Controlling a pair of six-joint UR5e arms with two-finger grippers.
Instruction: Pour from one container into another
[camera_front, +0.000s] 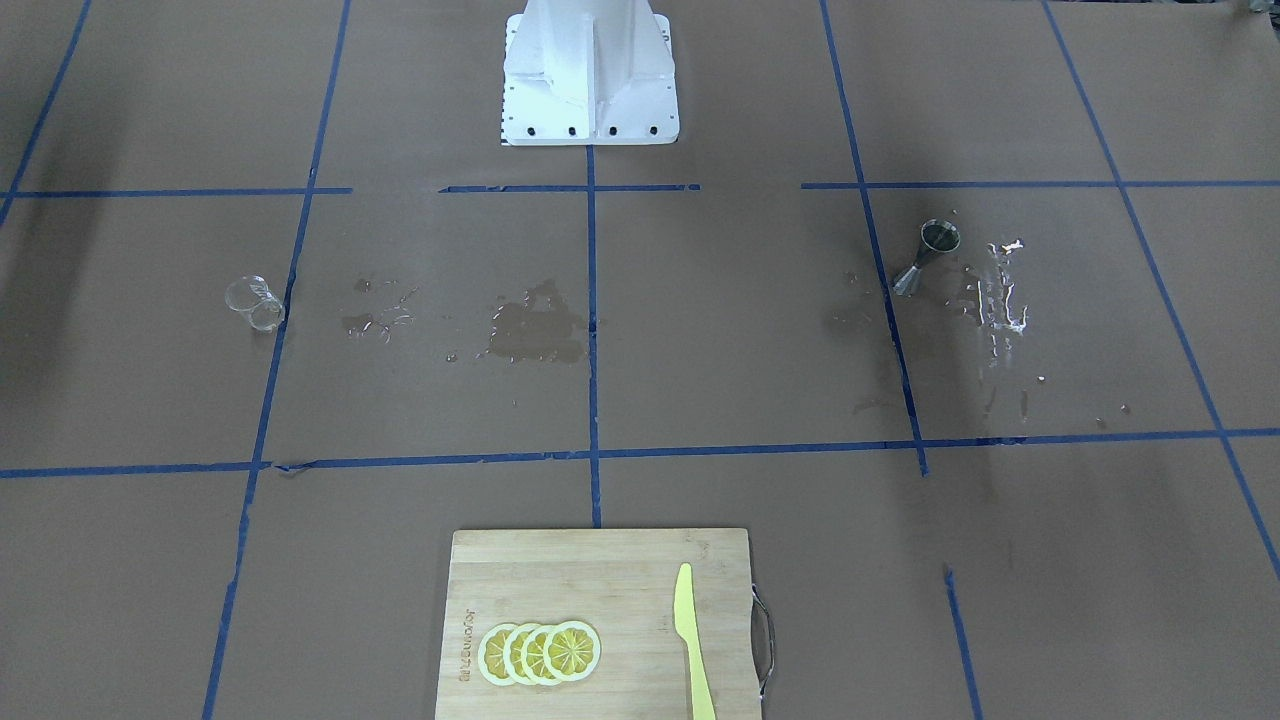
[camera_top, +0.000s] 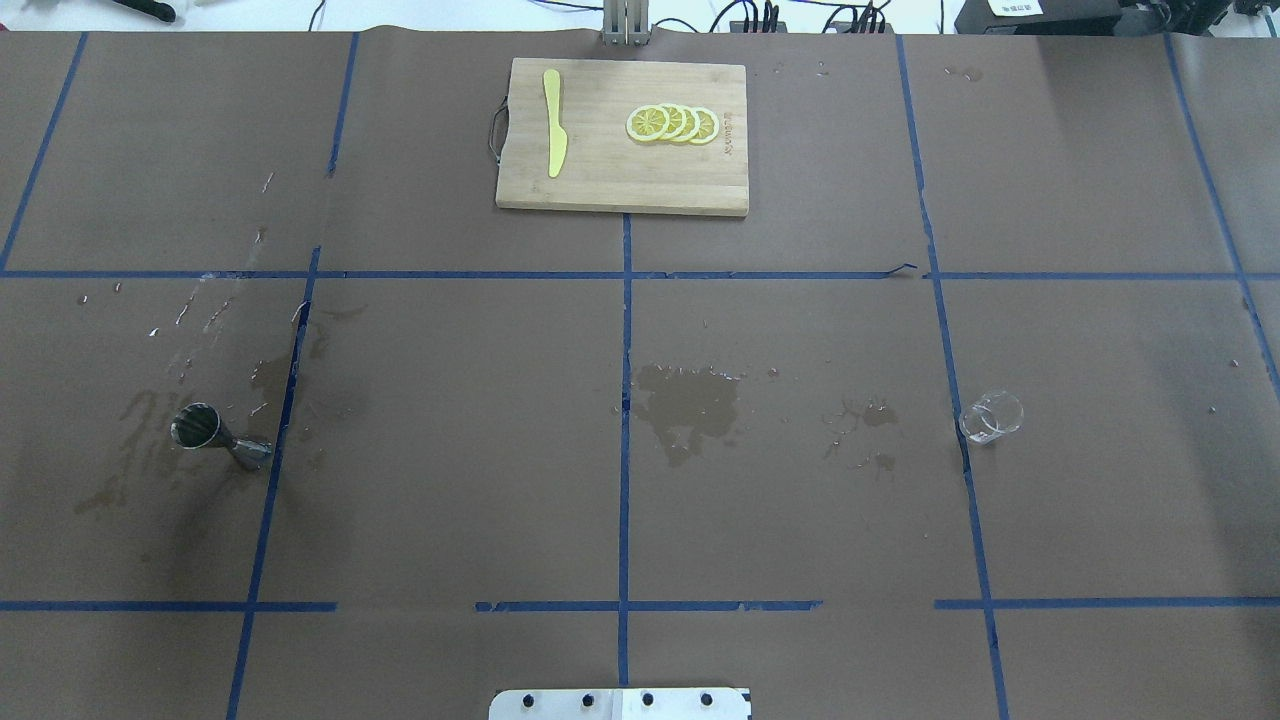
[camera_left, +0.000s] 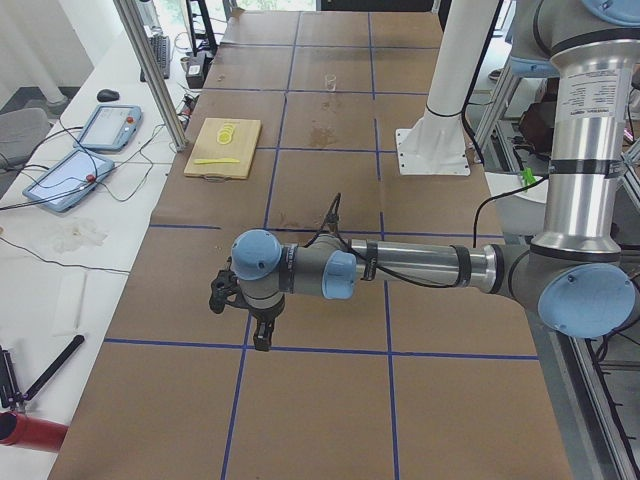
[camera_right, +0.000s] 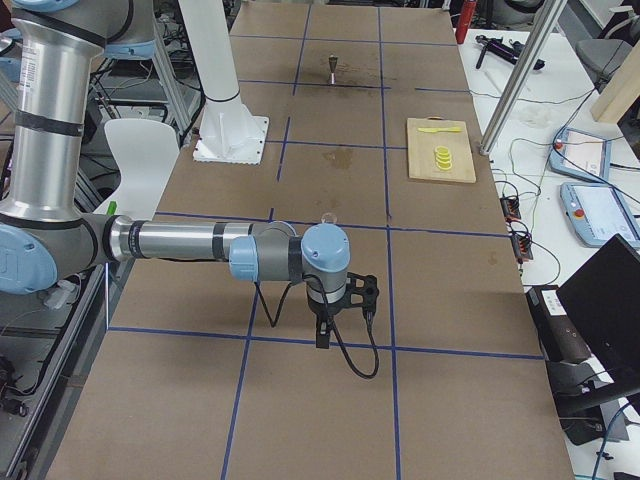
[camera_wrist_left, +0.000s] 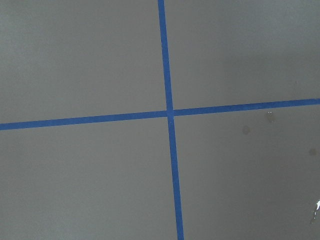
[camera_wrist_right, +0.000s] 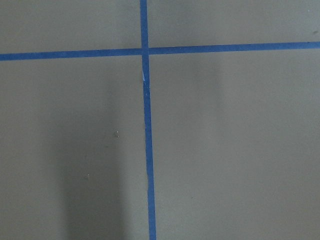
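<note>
Fading into the table (camera_top: 450, 450), glass (camera_top: 991, 417) barely shows; jigger (camera_top: 220, 436) stands well apart.

Brown table (camera_top: 450, 480) w/ blue tape grid (camera_top: 625, 330), glass (camera_top: 991, 417), jigger (camera_top: 215, 436), cutting board (camera_top: 600, 175), spills (camera_top: 690, 405)

Robotics lab, not a home or kitchen; long table (camera_top: 450, 480) papered in brown and marked into squares with blue tape (camera_top: 624, 400); two industrial arms reach over it, the left arm (camera_left: 420, 265) and the right arm (camera_right: 190, 240); white column (camera_left: 455, 60) bolted to the tabletop; aluminium frame posts (camera_left: 150, 70) at the table's edge; white side bench (camera_left: 50, 270) carrying teach pendants (camera_left: 108, 127) with trailing cables (camera_left: 40, 195); an open laptop (camera_right: 605, 290) on the same side.
</note>
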